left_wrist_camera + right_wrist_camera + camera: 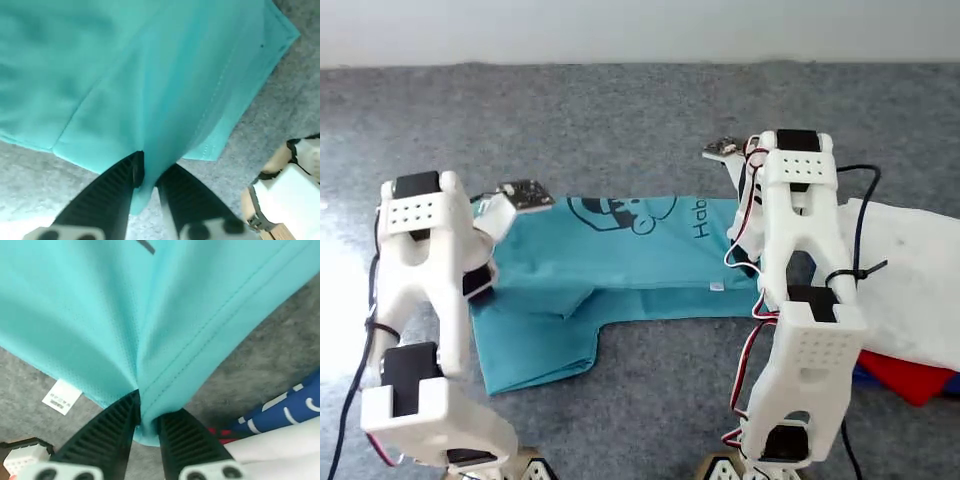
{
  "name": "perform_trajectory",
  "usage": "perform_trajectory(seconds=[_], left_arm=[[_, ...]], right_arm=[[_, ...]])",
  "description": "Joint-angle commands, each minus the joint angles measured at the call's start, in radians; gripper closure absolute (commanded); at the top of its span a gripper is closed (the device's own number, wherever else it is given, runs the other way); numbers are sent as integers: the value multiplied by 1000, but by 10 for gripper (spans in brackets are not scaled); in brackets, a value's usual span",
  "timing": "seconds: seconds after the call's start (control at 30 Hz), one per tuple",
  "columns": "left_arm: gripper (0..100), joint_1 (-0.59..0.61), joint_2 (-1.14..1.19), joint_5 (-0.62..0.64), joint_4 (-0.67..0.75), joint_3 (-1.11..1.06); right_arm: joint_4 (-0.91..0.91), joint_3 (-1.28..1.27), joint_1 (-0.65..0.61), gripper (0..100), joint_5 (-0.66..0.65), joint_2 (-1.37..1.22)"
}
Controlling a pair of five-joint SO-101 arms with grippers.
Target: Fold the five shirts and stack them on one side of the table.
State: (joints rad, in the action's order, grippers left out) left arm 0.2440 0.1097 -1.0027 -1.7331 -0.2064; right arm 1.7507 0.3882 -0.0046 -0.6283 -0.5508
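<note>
Currently the teal shirt (620,262) lies flat across the middle of the grey table (620,110). It is partly folded lengthwise, with one flap reaching toward the arms' bases.

Left gripper (148,172): jaws pinched together on a fold at the shirt's left end.

Right gripper (147,407): jaws likewise clamped on the stitched hem at the opposite end, near a small white label (61,396).

A white shirt (910,265), a red shirt (910,378) and a blue shirt (280,412) sit piled at the right side.

Judgement: the cloth looks thin, light and limp. It will likely sag between the two holds and may slide out of narrow jaws. The best hold is the doubled, stitched hem, catching all layers.
</note>
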Motion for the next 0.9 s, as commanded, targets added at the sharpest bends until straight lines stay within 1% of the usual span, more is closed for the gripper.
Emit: perform_trajectory(seconds=[0.0,0.13,0.43,0.6,0.77,0.83,0.87], left_arm=[[986,9,-57,-49,-21,-59],[986,9,-48,-75,-18,-127],[984,2,-48,-77,-21,-147],[981,0,-48,-158,-20,-240],[907,20,-57,-152,2,-232],[893,31,-54,-124,5,-200],[882,34,-54,-112,3,-185]], right_arm=[[47,-21,15,979,6,16],[47,-52,15,979,6,16],[47,-54,33,979,6,18],[47,-54,47,977,5,18],[47,-54,33,969,5,19],[47,-54,27,937,5,21],[47,-54,25,905,5,21]])
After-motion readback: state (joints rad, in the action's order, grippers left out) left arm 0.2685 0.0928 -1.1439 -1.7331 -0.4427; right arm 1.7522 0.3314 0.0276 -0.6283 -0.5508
